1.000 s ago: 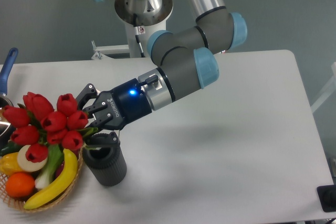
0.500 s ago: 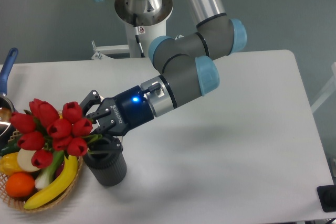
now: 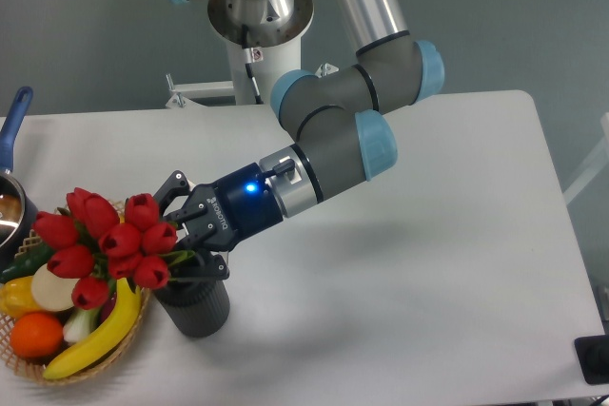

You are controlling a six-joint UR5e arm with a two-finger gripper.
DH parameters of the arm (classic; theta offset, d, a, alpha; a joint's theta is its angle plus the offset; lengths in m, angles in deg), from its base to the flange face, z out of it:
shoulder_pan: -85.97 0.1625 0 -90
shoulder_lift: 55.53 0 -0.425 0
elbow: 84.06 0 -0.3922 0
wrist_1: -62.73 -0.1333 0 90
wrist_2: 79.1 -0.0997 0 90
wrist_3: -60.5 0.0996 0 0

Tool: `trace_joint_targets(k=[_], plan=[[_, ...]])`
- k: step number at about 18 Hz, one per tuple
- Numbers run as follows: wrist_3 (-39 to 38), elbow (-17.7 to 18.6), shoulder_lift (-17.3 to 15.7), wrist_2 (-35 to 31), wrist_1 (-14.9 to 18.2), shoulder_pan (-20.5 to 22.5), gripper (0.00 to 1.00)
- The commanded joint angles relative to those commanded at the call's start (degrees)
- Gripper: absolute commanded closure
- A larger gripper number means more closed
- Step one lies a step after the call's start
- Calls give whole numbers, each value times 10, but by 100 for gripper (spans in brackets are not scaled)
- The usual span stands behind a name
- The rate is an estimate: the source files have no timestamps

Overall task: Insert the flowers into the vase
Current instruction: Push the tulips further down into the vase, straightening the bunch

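Note:
The flowers (image 3: 109, 240), a bunch of red tulip buds with green stems, lean out to the left over the wicker basket, stems pointing right toward the vase mouth. My gripper (image 3: 183, 244) is shut on the stems just above the vase (image 3: 193, 299), a short dark ribbed cup standing on the white table near the front left. The stem ends are hidden behind the fingers and the vase rim, so I cannot tell whether they are inside it.
A wicker basket (image 3: 24, 360) with a banana (image 3: 98, 330), an orange (image 3: 38, 334) and other produce sits right beside the vase on its left. A blue-handled pot (image 3: 13, 140) stands at the left edge. The arm's base (image 3: 259, 16) rises behind the table.
The gripper has moved down and slightly right with the flowers, bringing the stems closer over the vase mouth. The vase and basket have not moved.

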Motion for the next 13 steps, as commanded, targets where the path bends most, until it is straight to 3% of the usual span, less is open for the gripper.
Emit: trace_joint_targets(k=[9,13], plan=[[25,5,11,-1,1,10,66],[54,25,13,-2,0,15,66]])
